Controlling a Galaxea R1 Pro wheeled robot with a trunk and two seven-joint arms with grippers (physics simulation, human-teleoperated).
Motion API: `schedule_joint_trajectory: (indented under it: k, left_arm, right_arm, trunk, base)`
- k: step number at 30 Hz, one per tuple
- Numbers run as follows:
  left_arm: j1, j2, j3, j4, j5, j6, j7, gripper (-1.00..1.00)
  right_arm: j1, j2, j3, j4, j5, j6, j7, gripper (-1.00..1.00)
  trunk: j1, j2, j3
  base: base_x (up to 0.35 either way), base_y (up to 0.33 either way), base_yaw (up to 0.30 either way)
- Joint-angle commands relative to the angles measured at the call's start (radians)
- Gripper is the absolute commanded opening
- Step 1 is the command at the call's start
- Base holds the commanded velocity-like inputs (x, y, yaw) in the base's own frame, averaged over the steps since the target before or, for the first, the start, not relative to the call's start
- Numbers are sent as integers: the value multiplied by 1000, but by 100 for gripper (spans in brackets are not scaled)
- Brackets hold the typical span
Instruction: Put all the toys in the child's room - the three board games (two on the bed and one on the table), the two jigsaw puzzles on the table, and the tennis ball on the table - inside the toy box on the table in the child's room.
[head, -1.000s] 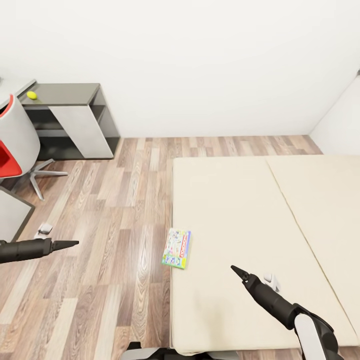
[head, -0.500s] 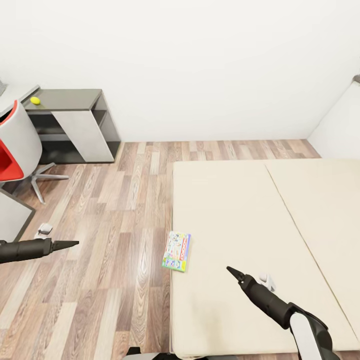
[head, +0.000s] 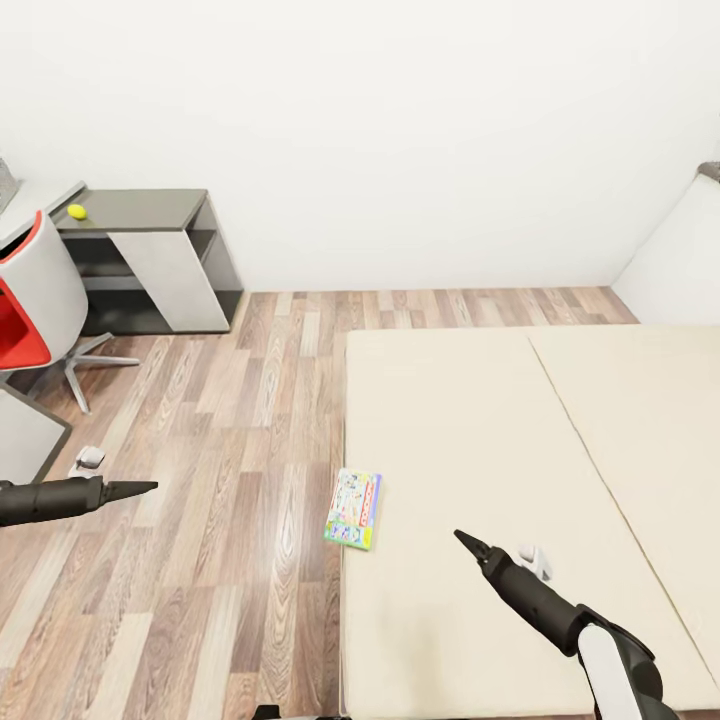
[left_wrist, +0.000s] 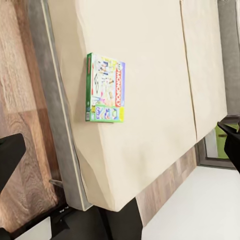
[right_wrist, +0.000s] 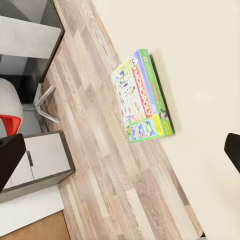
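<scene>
The board game (head: 353, 509), a flat green-edged box with a cartoon cover, lies face up at the near left edge of the bed (head: 470, 440), one long side flush with or slightly past the mattress border. It is judged light and rigid, with a smooth printed cover that may slide on the mattress; the overhanging long edge is the suggested place to take hold, one finger above and one below. The right pincer (head: 464, 540) hovers over the bed just to the right of the box, apart from it and holding nothing; its tips appear drawn to a point in the head view, but the wrist views suggest a gap, so its opening cannot be told with confidence. The left pincer (head: 148, 488) hangs over the wood-plank floor (head: 240, 420) well left of the bed, empty, its opening likewise unclear. The mattress is beige, soft-looking and seamed. Far from the bed, against the white wall, the dark grey table (head: 130, 208) carries the tennis ball (head: 77, 211); a red-and-white chair (head: 30, 300) stands before it.
</scene>
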Motion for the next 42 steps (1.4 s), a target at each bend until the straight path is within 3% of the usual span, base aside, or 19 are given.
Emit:
schedule_joint_trajectory:
  k: [1, 42]
  left_arm:
    - [-1, -1, 4, 0, -11, 11, -8, 100]
    - [-1, -1, 3, 0, -11, 11, -8, 100]
  right_arm:
    - [-1, 1, -3, -1, 1, 7, 4, 100]
    - [-1, 2, -3, 7, 1, 4, 4, 100]
  trunk:
    - [1, -2, 0]
    - [1, -2, 68]
  base:
    - [0, 0, 0]
    - [0, 0, 0]
